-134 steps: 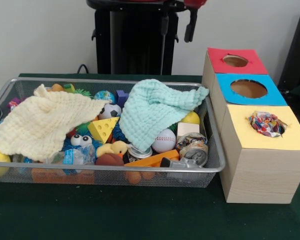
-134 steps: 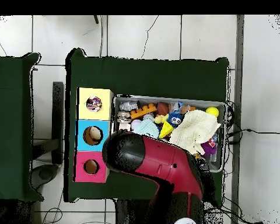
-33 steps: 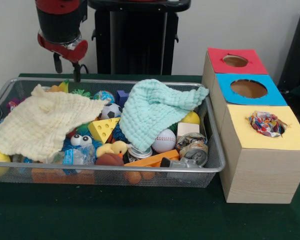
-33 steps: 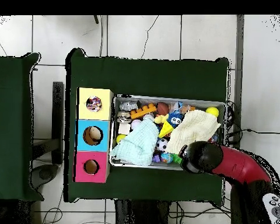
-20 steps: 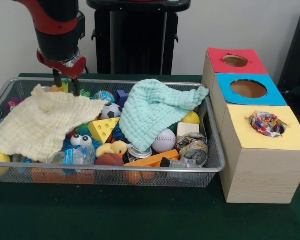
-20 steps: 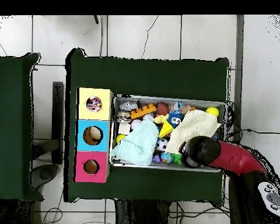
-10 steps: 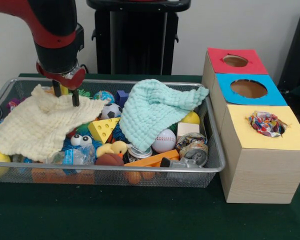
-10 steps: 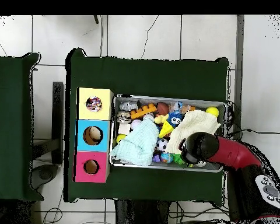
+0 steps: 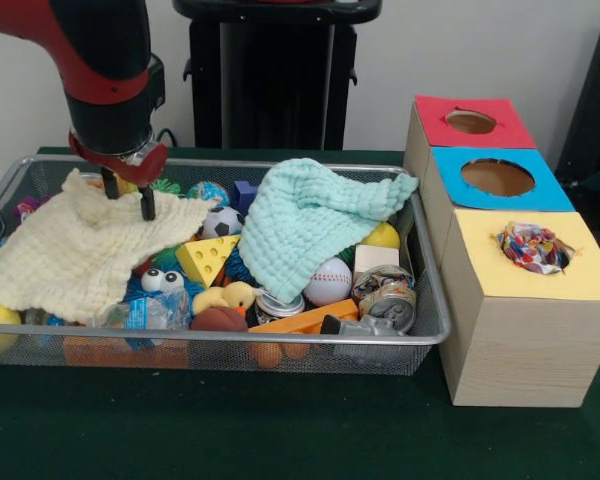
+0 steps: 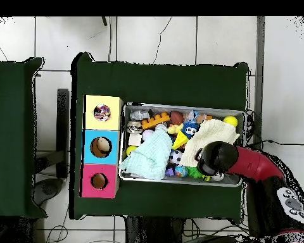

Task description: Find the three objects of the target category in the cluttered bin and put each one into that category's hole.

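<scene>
The wire mesh bin (image 9: 280, 341) holds mixed toys and two cloths. The cream waffle cloth (image 9: 80, 245) lies spread over its left half, the mint-green waffle cloth (image 9: 310, 220) over the right half. The multicoloured cloth (image 9: 533, 247) sits stuffed in the ragged hole of the yellow-topped box (image 9: 540, 330). My gripper (image 9: 128, 197) is open, its fingertips down on the cream cloth's far edge. In the overhead view the arm's head (image 10: 215, 158) hides the gripper above the cream cloth (image 10: 208, 136); the mint cloth (image 10: 149, 157) and the multicoloured cloth (image 10: 102, 113) show.
A blue-topped box (image 9: 495, 180) and a red-topped box (image 9: 470, 122) stand behind the yellow one. The bin holds a fuzzy blue toy with eyes (image 9: 160, 281), a cheese wedge (image 9: 207, 258), a baseball (image 9: 329, 282), a soccer ball (image 9: 220, 221), cans (image 9: 388, 295) and yellow balls.
The arm moved to the left and lowered into the bin. The open fingers have gone from above the far rim down onto the cream cloth.
</scene>
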Controlling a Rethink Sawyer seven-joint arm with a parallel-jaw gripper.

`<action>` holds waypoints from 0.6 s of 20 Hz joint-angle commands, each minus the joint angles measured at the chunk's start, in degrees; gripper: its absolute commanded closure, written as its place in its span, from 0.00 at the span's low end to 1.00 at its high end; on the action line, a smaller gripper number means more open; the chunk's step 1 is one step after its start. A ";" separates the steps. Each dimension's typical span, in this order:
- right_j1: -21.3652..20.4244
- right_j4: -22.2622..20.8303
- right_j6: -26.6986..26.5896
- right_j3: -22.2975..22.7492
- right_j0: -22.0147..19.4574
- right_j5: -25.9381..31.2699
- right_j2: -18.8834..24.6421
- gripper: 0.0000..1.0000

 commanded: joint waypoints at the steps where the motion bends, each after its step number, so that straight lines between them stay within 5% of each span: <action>1: 1.91 -2.28 -0.18 0.56 0.28 -6.47 4.28 0.00; 6: 1.98 -3.04 -1.36 1.74 0.17 -7.61 4.53 0.00; 7: 1.88 -3.01 -2.20 1.76 0.12 -6.99 4.62 1.00; 12: 2.13 -3.20 -2.17 1.18 0.40 -7.18 4.30 1.00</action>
